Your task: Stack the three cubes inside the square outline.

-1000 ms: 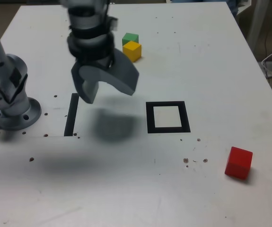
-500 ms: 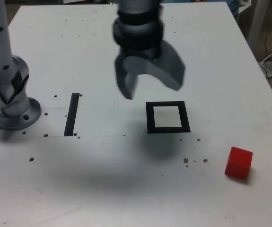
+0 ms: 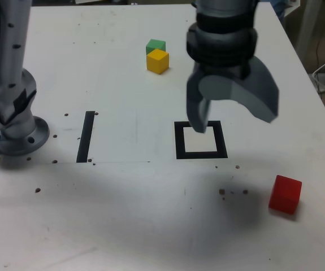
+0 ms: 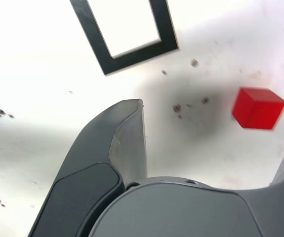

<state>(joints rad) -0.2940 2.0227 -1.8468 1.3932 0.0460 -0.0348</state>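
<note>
The gripper [image 3: 233,121] hangs between the square outline [image 3: 200,140] and the red cube, jaws spread wide and holding nothing. The red cube [image 3: 285,194] lies well apart from the outline toward the exterior view's lower right, while the yellow cube [image 3: 157,61] and green cube [image 3: 156,46] sit touching, far behind the outline.

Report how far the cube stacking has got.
Done: nothing; the square outline holds no cube. In hand: the gripper hangs open and empty above the table, between the outline and the red cube. Left: all three cubes; the yellow cube and green cube sit together at the far side.
</note>
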